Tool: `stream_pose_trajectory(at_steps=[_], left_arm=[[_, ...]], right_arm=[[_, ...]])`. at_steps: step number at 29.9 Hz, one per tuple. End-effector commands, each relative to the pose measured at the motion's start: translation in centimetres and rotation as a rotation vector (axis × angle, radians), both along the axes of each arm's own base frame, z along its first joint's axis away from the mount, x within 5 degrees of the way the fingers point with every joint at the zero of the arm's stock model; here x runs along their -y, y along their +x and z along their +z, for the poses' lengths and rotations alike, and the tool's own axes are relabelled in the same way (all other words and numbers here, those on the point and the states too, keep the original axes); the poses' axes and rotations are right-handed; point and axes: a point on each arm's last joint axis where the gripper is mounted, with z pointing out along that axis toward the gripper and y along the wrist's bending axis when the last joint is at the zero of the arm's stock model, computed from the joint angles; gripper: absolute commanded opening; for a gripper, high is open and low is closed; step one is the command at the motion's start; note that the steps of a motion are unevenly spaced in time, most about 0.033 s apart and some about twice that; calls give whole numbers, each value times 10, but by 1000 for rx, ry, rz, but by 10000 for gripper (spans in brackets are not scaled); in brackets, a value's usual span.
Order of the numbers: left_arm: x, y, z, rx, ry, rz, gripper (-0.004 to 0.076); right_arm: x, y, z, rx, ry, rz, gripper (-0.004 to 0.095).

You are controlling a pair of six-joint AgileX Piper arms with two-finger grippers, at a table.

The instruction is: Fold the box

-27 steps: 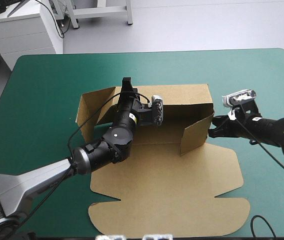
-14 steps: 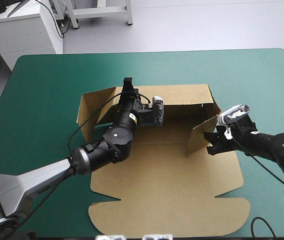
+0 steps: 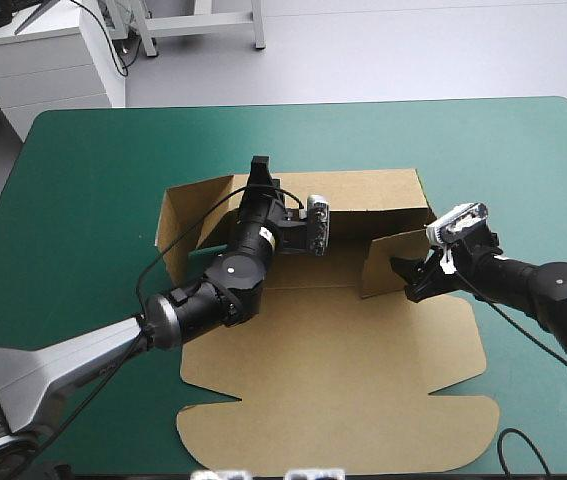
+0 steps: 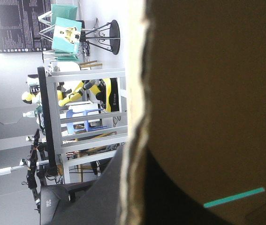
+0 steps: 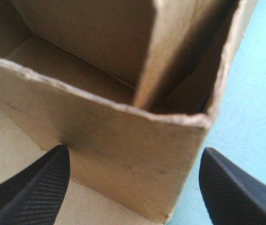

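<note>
Spotted the brown box (image 3: 333,340) mid-table on the teal-green cover (image 3: 83,180), back wall up, lid flat toward the near edge. Pinched that back wall's top edge in the left gripper (image 3: 260,168) — board between the black fingers. Spread the right gripper (image 3: 403,280) wide, right at the raised right-hand flap — contact impossible to call.

Lab: teal-green table (image 3: 83,180), white drawer cabinet (image 3: 53,65), metal rack (image 4: 60,126), grey floor (image 3: 413,50).
</note>
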Motion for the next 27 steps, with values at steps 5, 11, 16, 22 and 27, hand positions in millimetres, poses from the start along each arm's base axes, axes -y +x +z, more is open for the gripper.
stream_pose_trajectory(at_steps=[5, 11, 16, 22, 27], left_arm=[[-4, -5, 28, 47, -62, -12, 13], [-5, -7, 21, -29, -44, -3, 13], [-5, -10, 16, -85, -19, -13, 13], [-4, -10, 14, -100, -4, -29, 13], [-4, -11, 14, -100, -6, -33, 12]], right_arm=[[-18, 5, 16, 106, 0, -52, 705], [-17, 5, 16, 96, 11, -84, 698], [-18, 6, 15, 90, 14, -84, 693], [-18, 5, 15, 88, 18, -75, 509], [-21, 3, 14, 71, 34, -40, 246]])
